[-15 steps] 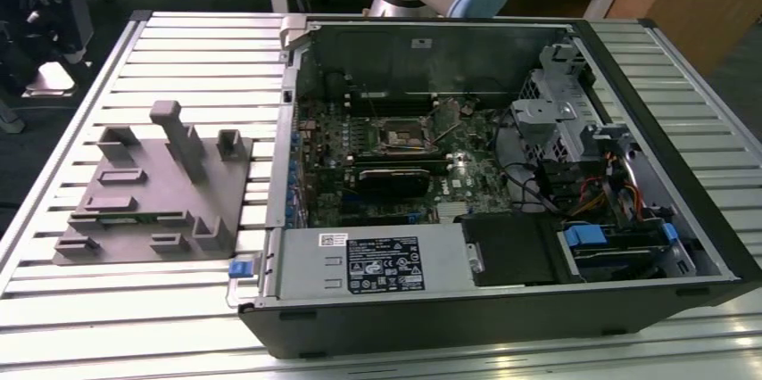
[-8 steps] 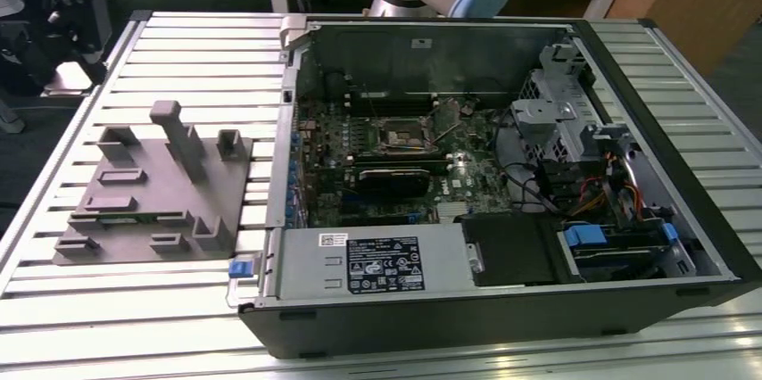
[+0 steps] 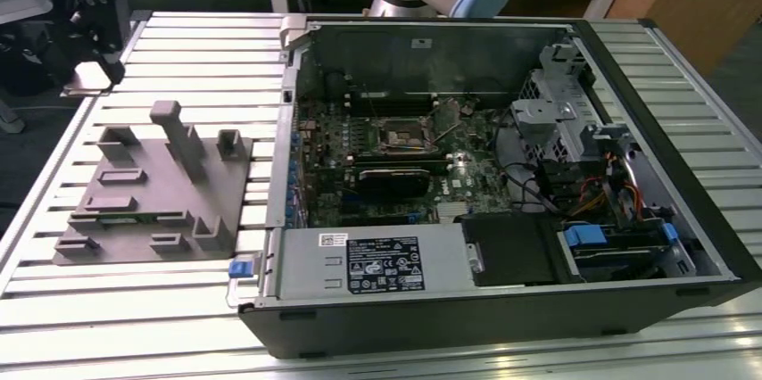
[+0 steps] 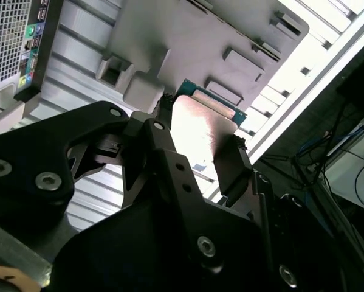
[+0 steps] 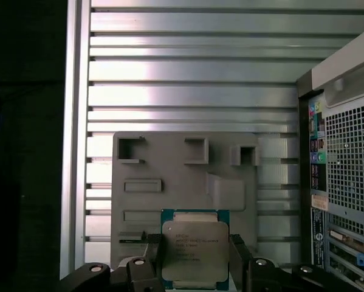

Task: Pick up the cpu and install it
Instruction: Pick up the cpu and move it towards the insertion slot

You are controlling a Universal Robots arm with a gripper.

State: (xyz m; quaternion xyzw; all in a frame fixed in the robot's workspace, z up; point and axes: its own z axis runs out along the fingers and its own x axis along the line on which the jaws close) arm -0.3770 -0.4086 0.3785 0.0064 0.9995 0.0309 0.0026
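Clamping cpu (image 5: 195, 248), hand (image 5: 197, 260) closed on its edges

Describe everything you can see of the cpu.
The cpu is a small flat square chip: pale silvery metal top with faint print, on a green board whose rim shows around it. The tool's two dark fingers clamp it on opposite edges. In the first wrist view it lies face-on before the grey fixture; whether it touches that fixture cannot be told.

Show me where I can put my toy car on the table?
The table is bare between the fixture and the near edge, and between the fixture and the far edge, beside the case. Inside the case is crowded.
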